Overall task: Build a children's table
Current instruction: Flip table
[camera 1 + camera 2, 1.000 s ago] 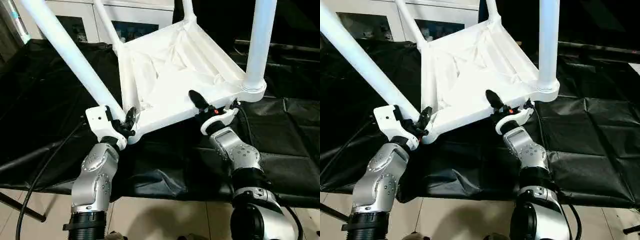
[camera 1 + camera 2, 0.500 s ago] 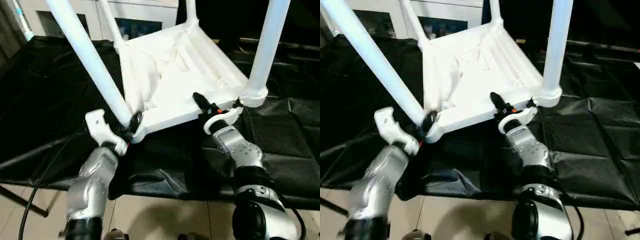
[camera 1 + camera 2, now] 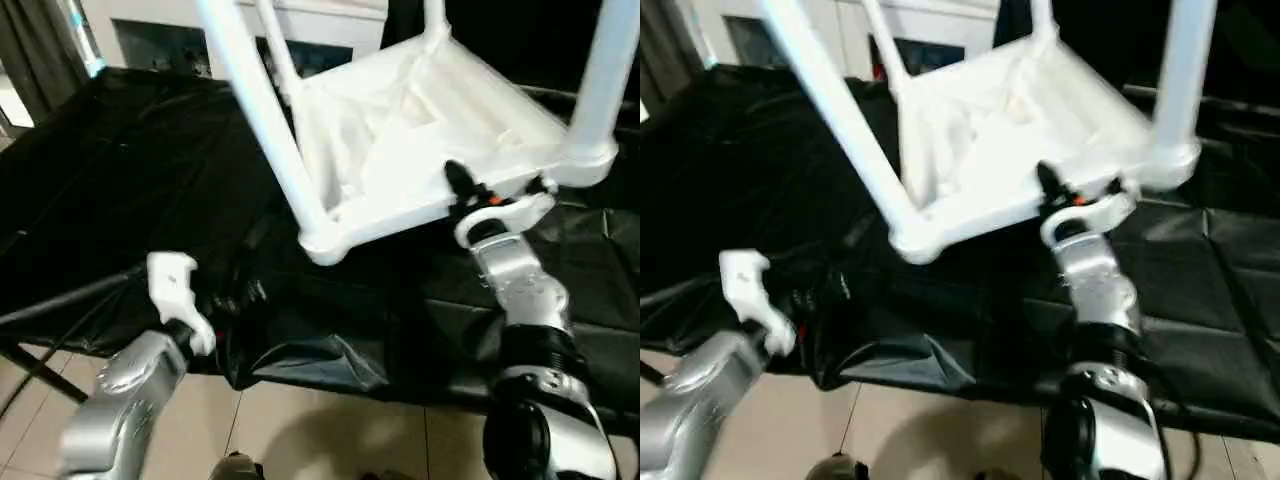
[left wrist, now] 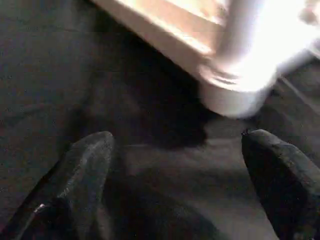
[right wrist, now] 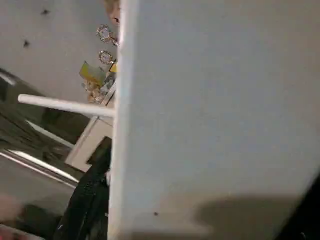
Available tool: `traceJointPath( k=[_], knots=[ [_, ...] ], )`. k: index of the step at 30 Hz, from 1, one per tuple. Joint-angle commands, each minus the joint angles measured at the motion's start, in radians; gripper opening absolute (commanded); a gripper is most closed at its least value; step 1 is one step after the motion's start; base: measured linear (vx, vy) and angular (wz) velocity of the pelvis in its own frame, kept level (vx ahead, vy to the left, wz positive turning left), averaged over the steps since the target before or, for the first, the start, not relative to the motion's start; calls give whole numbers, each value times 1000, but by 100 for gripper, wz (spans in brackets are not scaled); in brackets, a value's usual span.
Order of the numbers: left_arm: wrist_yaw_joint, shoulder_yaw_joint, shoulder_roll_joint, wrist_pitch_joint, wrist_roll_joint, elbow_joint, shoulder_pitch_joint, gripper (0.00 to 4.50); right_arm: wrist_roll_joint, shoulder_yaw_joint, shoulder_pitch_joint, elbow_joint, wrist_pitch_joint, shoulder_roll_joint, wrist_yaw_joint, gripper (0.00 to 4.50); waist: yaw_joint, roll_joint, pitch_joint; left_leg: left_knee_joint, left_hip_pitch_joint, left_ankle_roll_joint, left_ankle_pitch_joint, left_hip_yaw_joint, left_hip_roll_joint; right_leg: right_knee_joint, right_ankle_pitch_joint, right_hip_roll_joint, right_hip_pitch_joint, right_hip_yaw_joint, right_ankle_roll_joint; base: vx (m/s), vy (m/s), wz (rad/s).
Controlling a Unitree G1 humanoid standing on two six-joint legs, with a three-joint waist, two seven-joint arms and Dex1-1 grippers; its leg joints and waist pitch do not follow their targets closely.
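Your children's table point(image 3: 430, 130) lies upside down in the upper middle and right of the head view, tilted, with its ribbed underside facing up and its white legs point(image 3: 262, 110) rising out of the corner sockets toward the top edge. It sits over the black sheet point(image 3: 120, 200) that covers the desk.

Your left pincer point(image 4: 180, 190) is at the lower left of the head view, apart from the table, just below and left of the near corner socket point(image 3: 325, 240). Its two black fingers point(image 4: 85, 170) stand wide apart with nothing between them; past them you see only the black sheet and the socket.

Your right pincer point(image 3: 470, 195) is at the right of centre, set on the near edge of the tabletop. One black finger lies on top of the rim, and the wrist view shows the white edge right up against the pincer, so it has the tabletop edge gripped with its fingers nearly shut.

A white cabinet point(image 3: 180, 30) stands along the top left.
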Motion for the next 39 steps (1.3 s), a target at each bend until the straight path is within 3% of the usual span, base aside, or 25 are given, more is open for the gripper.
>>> traceJointPath(
  k=[1,6,12,14,16,21,30,39],
  knots=[
    [-50,-33,24,-19,10,-78,-33,450,-72,39,6,-99,-38,-38,-38,196,-6,3,-69,-69,22,1,-104,13,4,-52,-79,-24,49,15,-124,0,0,0],
    [-64,-68,40,-2,2,-133,-75,450,-111,56,33,-149,-37,-39,-75,195,-11,-1,-65,-71,21,-29,-168,14,0,-59,-167,-23,46,18,-102,0,0,0],
    [-105,-158,72,39,25,-206,-107,450,-196,109,67,-208,-39,-52,-119,195,-16,1,-67,-69,18,-39,-161,13,-3,-58,-177,-19,44,18,-82,0,0,0],
    [-98,-161,68,30,37,-204,-115,450,-208,120,69,-214,-40,-55,-120,195,-19,-1,-66,-70,16,-44,-167,12,-3,-59,-186,-19,46,18,-80,0,0,0],
    [-91,-161,65,13,50,-203,-137,450,-272,165,78,-229,-47,-78,-129,195,-20,-3,-66,-69,16,-46,-174,12,-4,-61,-191,-18,45,18,-77,0,0,0],
    [-78,-166,74,20,49,-225,-162,450,-351,205,89,-256,-66,-91,-151,195,-20,-6,-66,-68,14,-50,-172,12,-5,-61,-210,-19,45,18,-68,0,0,0],
    [-56,-201,103,-37,165,-200,-225,450,-430,261,96,-265,-77,-117,-179,195,-25,-8,-67,-68,16,-51,-195,10,-5,-64,-236,-17,43,17,-53,0,0,0],
    [-5,-191,123,-111,276,-153,-325,450,-550,339,97,-305,-68,-168,-199,195,-23,-9,-66,-67,19,-57,-196,9,-4,-62,-217,-17,42,17,-63,0,0,0]
  ],
)
